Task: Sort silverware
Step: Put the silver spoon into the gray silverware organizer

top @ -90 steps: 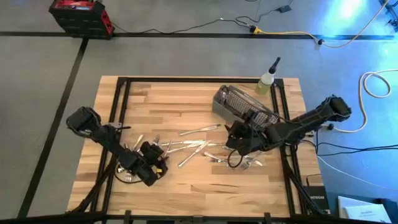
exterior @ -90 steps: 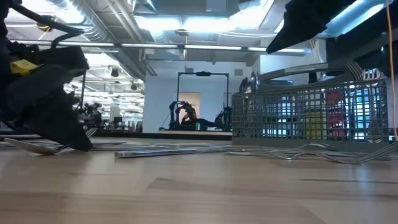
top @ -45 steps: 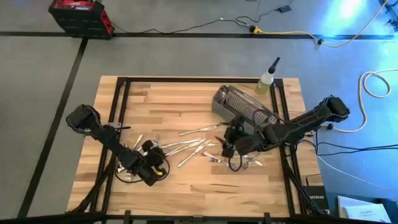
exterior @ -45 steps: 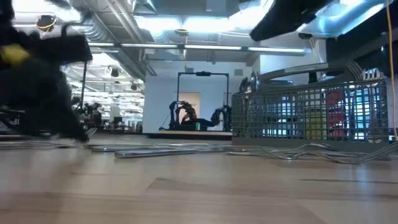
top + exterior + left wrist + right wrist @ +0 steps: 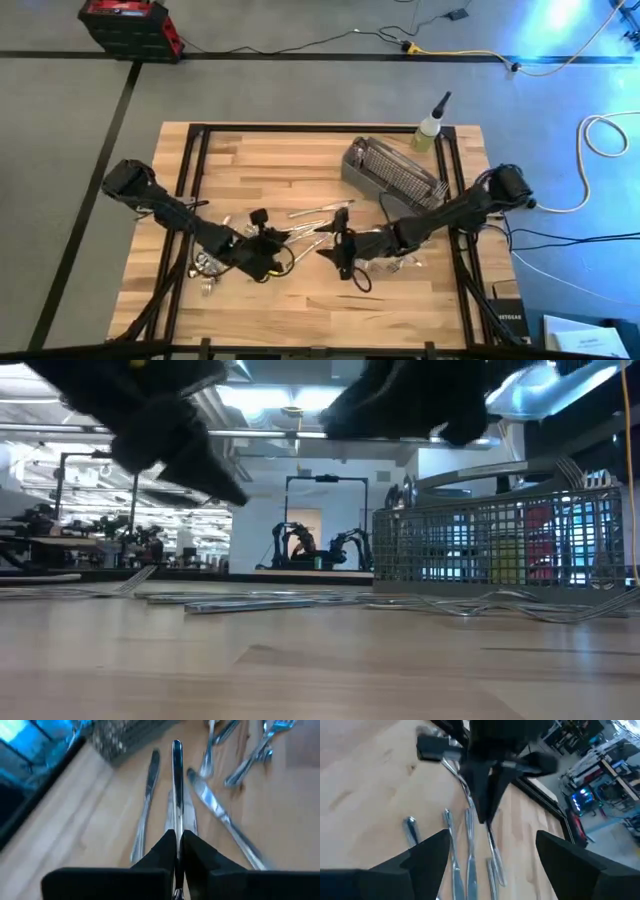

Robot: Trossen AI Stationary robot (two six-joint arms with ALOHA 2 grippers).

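Silverware, slim shiny silver-coloured metal forks, spoons and knives, lies scattered across the middle of the pale wooden plank tabletop, with a small cluster near the left front and another toward the right front. In the low view the pieces lie flat as thin bright lines on the wood.

Left end effector sits low over the tabletop at the left side of the central scatter, its arm reaching in from the left edge. In the left wrist view its two dark fingers are pressed almost together, pinching a single slim silver utensil handle that sticks straight out ahead of them, above other pieces lying on the wood.

Right end effector is near the centre of the tabletop, close to the left one, its arm stretching in from the right edge. In the right wrist view its dark fingers stand wide apart with nothing between them; past them show several utensils lying side by side and the other arm's end effector coming down over them.

Gray rectangular wire-mesh basket stands at the right rear of the tabletop, set at an angle; in the low view it rises on the right with some fork tines showing above its rim. A small yellow-green squeeze bottle with a dark nozzle stands just behind it at the tabletop's rear edge.
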